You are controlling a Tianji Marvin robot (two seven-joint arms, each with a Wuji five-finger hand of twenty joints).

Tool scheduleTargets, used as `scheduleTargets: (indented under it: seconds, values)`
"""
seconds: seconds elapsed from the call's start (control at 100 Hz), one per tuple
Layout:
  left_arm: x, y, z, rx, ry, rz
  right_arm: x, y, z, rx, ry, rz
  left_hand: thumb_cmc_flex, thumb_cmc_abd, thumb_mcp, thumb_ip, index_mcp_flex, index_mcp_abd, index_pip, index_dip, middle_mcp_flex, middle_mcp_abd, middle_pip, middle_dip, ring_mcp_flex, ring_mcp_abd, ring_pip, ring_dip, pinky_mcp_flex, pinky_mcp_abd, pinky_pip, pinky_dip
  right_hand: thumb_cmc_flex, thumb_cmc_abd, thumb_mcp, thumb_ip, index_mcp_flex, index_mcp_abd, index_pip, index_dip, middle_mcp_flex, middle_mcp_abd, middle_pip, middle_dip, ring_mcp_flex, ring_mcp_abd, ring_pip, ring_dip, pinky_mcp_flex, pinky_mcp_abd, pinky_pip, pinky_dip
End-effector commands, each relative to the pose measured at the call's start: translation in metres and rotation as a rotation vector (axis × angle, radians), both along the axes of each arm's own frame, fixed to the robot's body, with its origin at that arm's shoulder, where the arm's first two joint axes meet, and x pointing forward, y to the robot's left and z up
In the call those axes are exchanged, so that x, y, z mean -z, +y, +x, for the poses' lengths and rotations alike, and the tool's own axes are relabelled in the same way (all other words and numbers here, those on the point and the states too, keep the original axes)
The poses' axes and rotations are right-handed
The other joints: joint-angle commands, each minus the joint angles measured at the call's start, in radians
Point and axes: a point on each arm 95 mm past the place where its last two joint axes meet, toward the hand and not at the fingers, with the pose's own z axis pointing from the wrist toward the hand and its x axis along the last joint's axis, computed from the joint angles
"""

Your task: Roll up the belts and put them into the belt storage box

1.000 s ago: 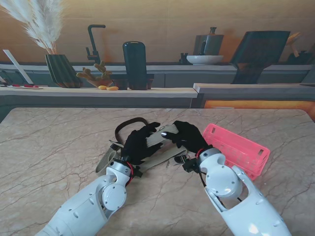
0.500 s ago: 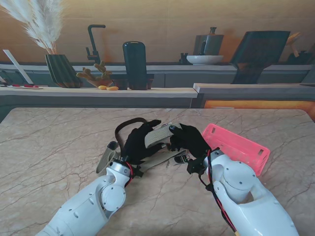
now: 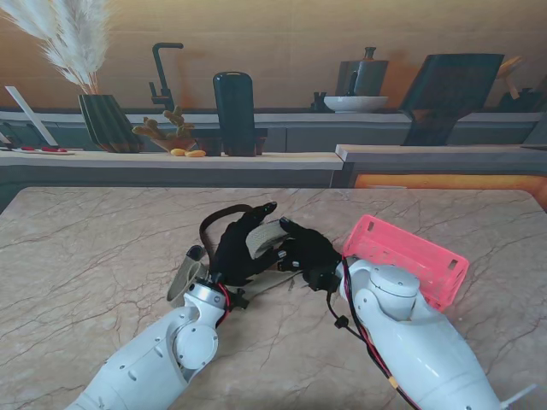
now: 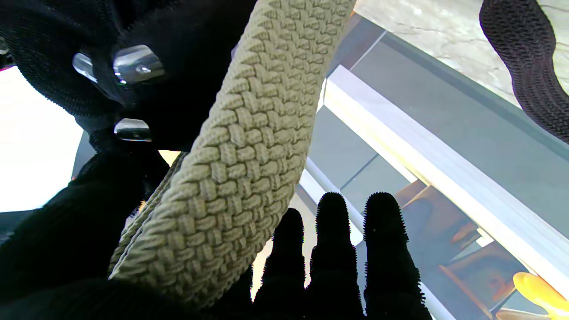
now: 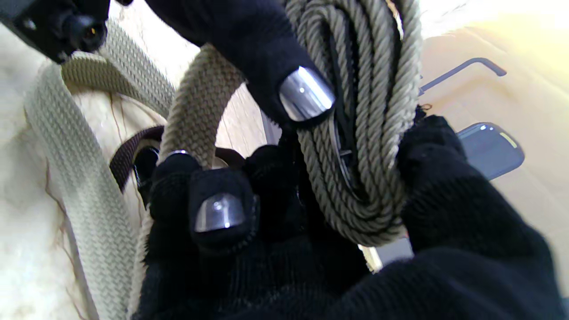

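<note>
Both hands meet mid-surface over the beige woven belt (image 3: 267, 236). The right robot hand (image 3: 305, 250) has fingers closed around a partly wound coil (image 5: 364, 133) of it, several turns stacked between thumb and fingers. The left robot hand (image 3: 242, 245) cradles the free strap across its palm, fingers (image 4: 333, 249) fairly straight and loose, more guiding than gripping; call it holding the belt lightly. The loose tail (image 5: 80, 186) trails on the marble surface (image 3: 102, 256) toward me. A dark brown belt (image 3: 224, 215) loops just behind the hands, touching or nearly touching the beige one.

Risks, as I judge them: the coil could spring open if the right fingers relax, since the weave looks stiff. The tail may snag on the brown belt or drag it along. Turns could slide sideways and cone out.

The pink basket (image 3: 408, 256) sits just beyond the right wrist, very close; the elbow could bump it when swinging over. Left side of the surface has wide open room; the far edge lies well beyond the belts.
</note>
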Motion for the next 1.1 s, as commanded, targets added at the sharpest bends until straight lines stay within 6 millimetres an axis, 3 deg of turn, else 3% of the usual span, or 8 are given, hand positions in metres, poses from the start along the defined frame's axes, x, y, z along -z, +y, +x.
scheduleTargets:
  seconds: [0.0, 0.47, 0.57, 0.6, 0.69, 0.75, 0.86, 1.09]
  values:
    - [-0.003, -0.007, -0.001, 0.004, -0.003, -0.016, 0.003, 0.015, -0.004, -0.038, 0.027, 0.035, 0.021, 0.043, -0.022, -0.038, -0.025, -0.014, -0.054, 0.006, -0.035, -0.023, 0.0, -0.019, -0.025, -0.042, -0.011, -0.022, -0.014, -0.05, -0.019, -0.012, 0.142, 0.106, 0.157, 0.066, 0.108, -0.306, 0.175, 0.02, 0.035, 0.071, 0.055, 0.026, 0.053, -0.069, 0.053, 0.017, 0.023, -0.06, 0.083, 0.046]
    - [-0.004, -0.007, -0.001, -0.017, -0.001, -0.034, 0.02, 0.038, -0.004, -0.24, 0.105, 0.061, 0.09, 0.149, -0.142, -0.024, -0.029, -0.049, -0.124, 0.014, -0.051, -0.034, 0.014, -0.037, -0.046, -0.043, 0.005, -0.052, -0.025, -0.092, -0.026, -0.017, 0.157, 0.113, 0.148, 0.067, 0.102, -0.289, 0.17, 0.03, 0.014, 0.082, 0.038, 0.028, 0.023, -0.048, 0.037, 0.013, -0.013, -0.047, 0.068, 0.041]
    - [-0.004, -0.008, -0.001, -0.015, 0.002, -0.038, 0.023, 0.043, -0.004, -0.28, 0.091, 0.007, 0.232, 0.273, -0.353, 0.004, -0.022, -0.089, -0.12, 0.046, -0.051, -0.042, 0.015, -0.041, -0.048, -0.043, 0.008, -0.055, -0.029, -0.091, -0.028, -0.019, 0.154, 0.114, 0.144, 0.072, 0.101, -0.293, 0.161, 0.025, 0.008, 0.078, 0.022, 0.02, 0.016, -0.043, 0.017, 0.006, -0.018, -0.043, 0.06, 0.037]
    - [-0.004, -0.008, -0.001, -0.015, 0.004, -0.039, 0.024, 0.044, -0.004, -0.289, 0.09, 0.0, 0.379, 0.369, -0.542, 0.02, -0.026, -0.097, -0.081, 0.058, -0.048, -0.048, 0.018, -0.041, -0.05, -0.043, 0.009, -0.054, -0.032, -0.09, -0.026, -0.018, 0.155, 0.112, 0.144, 0.077, 0.1, -0.289, 0.156, 0.018, 0.003, 0.083, 0.003, 0.009, 0.007, -0.033, -0.004, -0.002, -0.028, -0.038, 0.045, 0.029]
    - [-0.004, -0.008, -0.002, -0.019, 0.015, -0.053, 0.024, 0.044, -0.005, -0.313, 0.082, -0.037, 0.566, 0.506, -0.594, 0.015, -0.021, -0.102, 0.238, 0.187, -0.016, -0.082, 0.023, -0.04, -0.044, -0.048, 0.014, -0.051, -0.034, -0.078, -0.019, -0.014, 0.151, 0.103, 0.149, 0.083, 0.096, -0.266, 0.143, -0.01, -0.025, 0.096, -0.059, -0.031, -0.029, -0.002, -0.075, -0.028, -0.061, -0.02, 0.005, 0.011]
    - [-0.005, -0.008, -0.002, -0.023, 0.021, -0.069, 0.025, 0.043, -0.006, -0.328, 0.058, -0.103, 0.69, 0.5, -0.628, -0.017, 0.062, -0.11, 0.4, 0.16, 0.016, -0.102, 0.026, -0.037, -0.038, -0.052, 0.017, -0.05, -0.042, -0.047, -0.016, -0.011, 0.136, 0.094, 0.144, 0.088, 0.073, -0.235, 0.127, -0.038, -0.059, 0.093, -0.123, -0.079, -0.066, 0.015, -0.158, -0.061, -0.091, -0.009, -0.042, -0.011]
    - [-0.006, -0.008, -0.004, -0.021, 0.018, -0.091, 0.025, 0.038, -0.004, -0.334, -0.008, -0.241, 0.751, 0.495, -0.624, -0.016, 0.143, -0.118, 0.563, 0.205, 0.092, -0.114, 0.038, -0.031, -0.015, -0.054, 0.028, -0.043, -0.037, -0.027, -0.002, -0.004, 0.078, 0.05, 0.148, 0.097, 0.005, -0.198, 0.089, -0.062, -0.135, 0.08, -0.238, -0.16, -0.143, 0.027, -0.313, -0.131, -0.136, 0.009, -0.118, -0.046]
    - [-0.01, -0.01, -0.008, -0.015, 0.027, -0.138, 0.023, 0.028, -0.002, -0.255, -0.108, -0.453, 0.774, 0.488, -0.623, -0.01, 0.146, -0.073, 0.85, 0.359, 0.232, -0.079, 0.086, -0.001, 0.044, -0.063, 0.04, -0.045, -0.026, 0.002, 0.014, 0.005, -0.002, 0.014, 0.194, 0.091, -0.021, -0.16, -0.011, -0.033, -0.227, 0.082, -0.366, -0.249, -0.236, 0.047, -0.503, -0.234, -0.184, 0.036, -0.198, -0.069]
